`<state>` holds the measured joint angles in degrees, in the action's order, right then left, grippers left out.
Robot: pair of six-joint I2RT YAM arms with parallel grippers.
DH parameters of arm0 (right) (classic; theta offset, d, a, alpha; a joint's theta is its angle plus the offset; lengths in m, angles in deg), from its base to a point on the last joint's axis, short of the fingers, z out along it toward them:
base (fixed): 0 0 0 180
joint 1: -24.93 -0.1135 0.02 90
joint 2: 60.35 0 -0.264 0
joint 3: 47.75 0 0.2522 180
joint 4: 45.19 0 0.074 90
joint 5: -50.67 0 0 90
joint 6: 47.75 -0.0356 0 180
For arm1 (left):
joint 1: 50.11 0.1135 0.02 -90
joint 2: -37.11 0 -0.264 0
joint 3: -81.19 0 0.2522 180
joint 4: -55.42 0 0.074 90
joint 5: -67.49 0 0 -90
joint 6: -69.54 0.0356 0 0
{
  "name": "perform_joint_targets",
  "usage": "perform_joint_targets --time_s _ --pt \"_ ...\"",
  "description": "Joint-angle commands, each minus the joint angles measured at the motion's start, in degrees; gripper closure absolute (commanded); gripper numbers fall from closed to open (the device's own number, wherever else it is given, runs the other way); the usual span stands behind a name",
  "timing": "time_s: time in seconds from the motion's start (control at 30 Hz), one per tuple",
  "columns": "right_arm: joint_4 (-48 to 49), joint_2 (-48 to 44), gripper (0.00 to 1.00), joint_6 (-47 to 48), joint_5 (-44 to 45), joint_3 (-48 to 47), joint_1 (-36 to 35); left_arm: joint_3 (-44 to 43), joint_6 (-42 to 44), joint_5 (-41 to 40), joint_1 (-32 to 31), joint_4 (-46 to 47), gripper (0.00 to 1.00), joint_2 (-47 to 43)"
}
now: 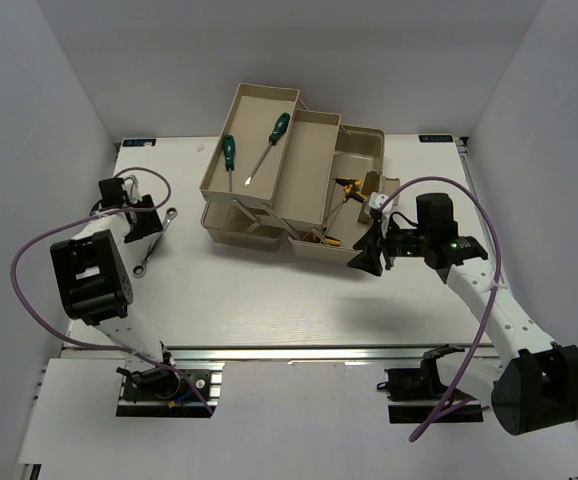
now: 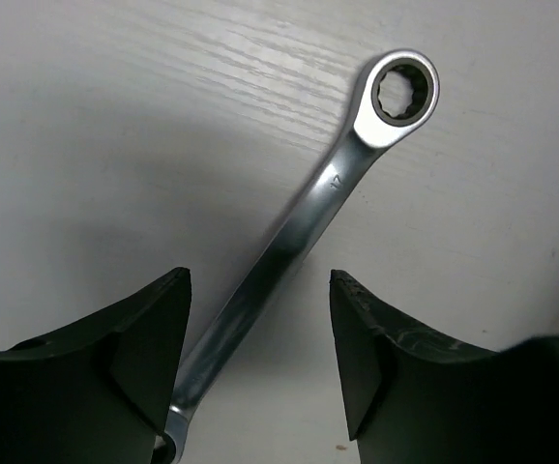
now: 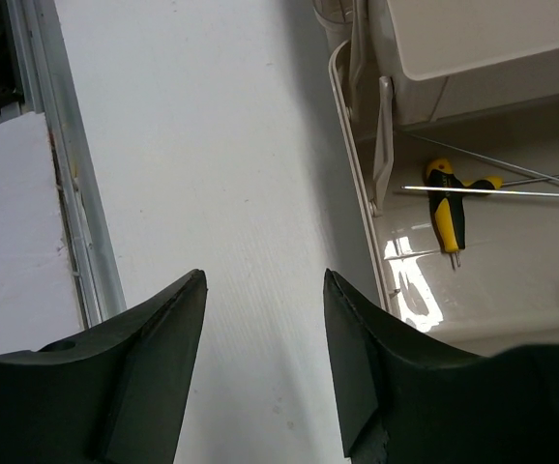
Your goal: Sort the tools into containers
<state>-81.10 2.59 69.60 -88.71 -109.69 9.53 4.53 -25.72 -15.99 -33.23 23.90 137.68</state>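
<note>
The silver combination wrench [image 1: 156, 242] lies on the table at the left. In the left wrist view the wrench [image 2: 299, 227] runs diagonally between my open fingers, nearer the left finger, ring end away. My left gripper [image 1: 145, 228] [image 2: 260, 290] is open above its shaft and not closed on it. Two green-handled screwdrivers [image 1: 229, 157] [image 1: 274, 135] lie in the upper trays of the beige toolbox [image 1: 269, 215]. Yellow-and-black hex keys [image 1: 347, 188] [image 3: 449, 215] lie in the toolbox's bottom compartment. My right gripper [image 1: 367, 258] [image 3: 265, 280] is open and empty over bare table beside the toolbox rim [image 3: 349, 164].
The toolbox stands unfolded at the back middle, its trays stepped up to the left. A metal rail [image 3: 72, 193] runs along the table's near edge. White walls enclose the left, right and back sides.
</note>
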Motion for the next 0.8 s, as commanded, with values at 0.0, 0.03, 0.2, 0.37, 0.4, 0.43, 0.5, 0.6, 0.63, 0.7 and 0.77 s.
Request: perform_joint_targets --time_s 0.0,0.03,0.2,0.37,0.4,0.43,0.5,0.6,0.63,0.7,0.77 --pt "0.6 1.0 0.42 -0.3 0.3 -1.6 -0.2 -0.9 7.0 -0.3 -1.8 0.9 0.31 2.5" --pt "0.0 1.3 0.42 0.0 0.4 -1.9 -0.2 -1.1 7.4 -0.1 -2.7 1.0 0.33 3.0" --pt "-0.4 2.2 0.42 0.5 1.0 -2.4 -0.2 -0.6 10.2 -2.7 -5.8 1.2 0.34 4.3" --pt "-0.4 2.8 0.42 0.3 1.0 -2.8 -0.2 -1.3 7.6 -14.9 -7.4 -2.7 0.55 6.5" --pt "-0.4 2.8 0.42 0.3 1.0 -2.9 -0.1 -1.3 7.3 -16.3 -7.5 -3.6 0.60 6.7" --pt "-0.5 3.0 0.42 0.6 1.1 -3.1 -0.2 -1.1 6.9 -17.6 -7.5 -4.8 0.63 6.5" --pt "-0.6 3.0 0.42 0.9 1.3 -3.1 -0.1 1.1 5.9 -20.8 -7.5 -5.5 0.68 5.3" --pt "-0.8 2.9 0.42 0.9 1.4 -3.2 0.0 3.8 3.2 -21.4 -7.5 -6.6 0.69 2.4" --pt "-0.7 3.0 0.42 0.9 1.4 -3.2 0.0 4.1 2.6 -21.1 -7.5 -8.2 0.69 2.0" --pt "-0.7 3.0 0.42 0.9 1.3 -3.3 0.0 4.4 0.3 -20.7 -7.5 -10.1 0.70 1.6" --pt "-0.8 2.9 0.42 0.9 1.3 -3.4 0.0 4.2 -3.2 -20.1 -7.5 -13.3 0.76 1.9"
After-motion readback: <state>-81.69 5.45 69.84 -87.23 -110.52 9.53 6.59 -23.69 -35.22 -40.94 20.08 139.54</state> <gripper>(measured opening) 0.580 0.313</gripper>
